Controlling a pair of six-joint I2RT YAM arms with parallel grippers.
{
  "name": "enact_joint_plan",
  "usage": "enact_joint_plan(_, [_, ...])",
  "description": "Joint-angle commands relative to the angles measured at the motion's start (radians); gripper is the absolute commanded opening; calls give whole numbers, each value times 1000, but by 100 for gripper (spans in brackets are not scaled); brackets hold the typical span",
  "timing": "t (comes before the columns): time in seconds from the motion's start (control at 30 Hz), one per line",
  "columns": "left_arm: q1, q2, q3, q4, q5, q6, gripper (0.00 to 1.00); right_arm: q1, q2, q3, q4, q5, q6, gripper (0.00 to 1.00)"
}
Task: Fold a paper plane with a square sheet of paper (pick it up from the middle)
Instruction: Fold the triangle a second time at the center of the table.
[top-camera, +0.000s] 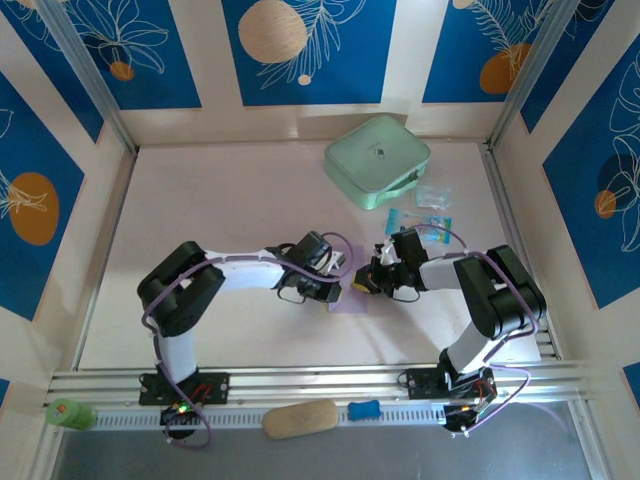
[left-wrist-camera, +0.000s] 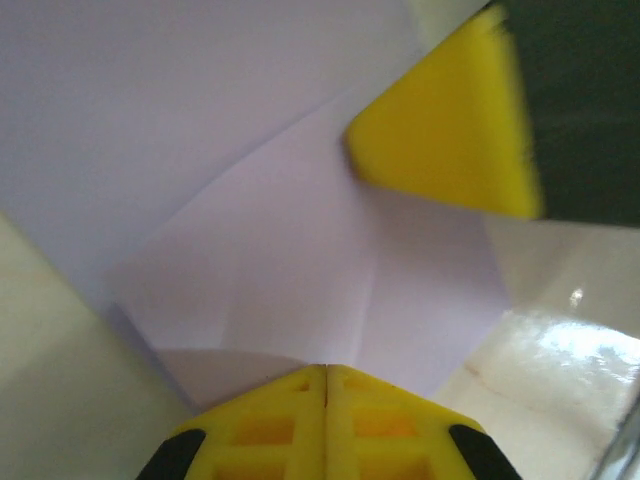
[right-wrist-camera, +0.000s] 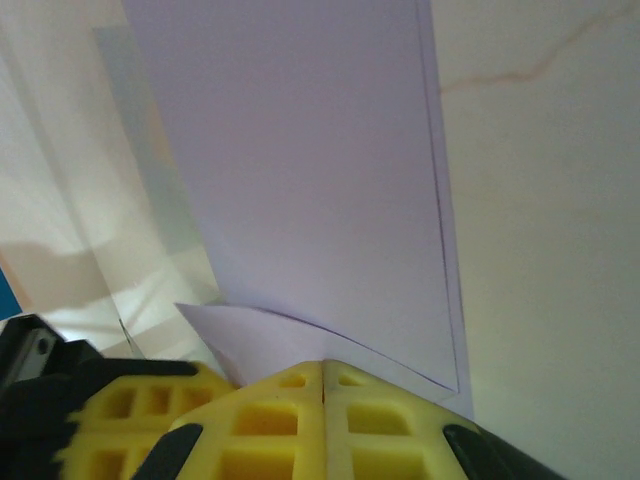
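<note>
The square sheet of paper (top-camera: 349, 300) is lavender and lies partly folded on the table between the two arms. In the left wrist view the paper (left-wrist-camera: 300, 270) shows creases and overlapping flaps rather than a dart shape. My left gripper (left-wrist-camera: 325, 368) is shut, its yellow tips resting on the sheet's near edge. The right gripper's yellow finger (left-wrist-camera: 450, 130) presses on the paper opposite. In the right wrist view my right gripper (right-wrist-camera: 322, 364) is shut, tips against a curled flap of the paper (right-wrist-camera: 310, 190). From above, the left gripper (top-camera: 343, 280) and right gripper (top-camera: 364, 284) almost touch.
A mint-green case (top-camera: 377, 160) sits at the back right of the table. Small blue packets (top-camera: 432, 218) lie just behind the right arm. On the near rail are a tan oblong object (top-camera: 300, 418), a small blue piece (top-camera: 364, 409) and a green object (top-camera: 70, 413).
</note>
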Motion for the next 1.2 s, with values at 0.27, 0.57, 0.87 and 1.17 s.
enact_joint_plan(0.27, [-3, 19, -44, -18, -25, -30, 2, 65, -88, 25, -122, 28, -63, 0])
enact_joint_plan(0.57, [-1, 25, -43, -33, -32, -29, 1, 139, -15, 52, -144, 58, -86, 0])
enact_joint_plan(0.87, [0, 26, -42, -43, -35, -26, 0, 26, 14, 13, -111, 58, -96, 0])
enact_joint_plan(1.17, [0, 27, -47, -37, -27, -26, 0, -35, -4, 17, -118, 84, -79, 0])
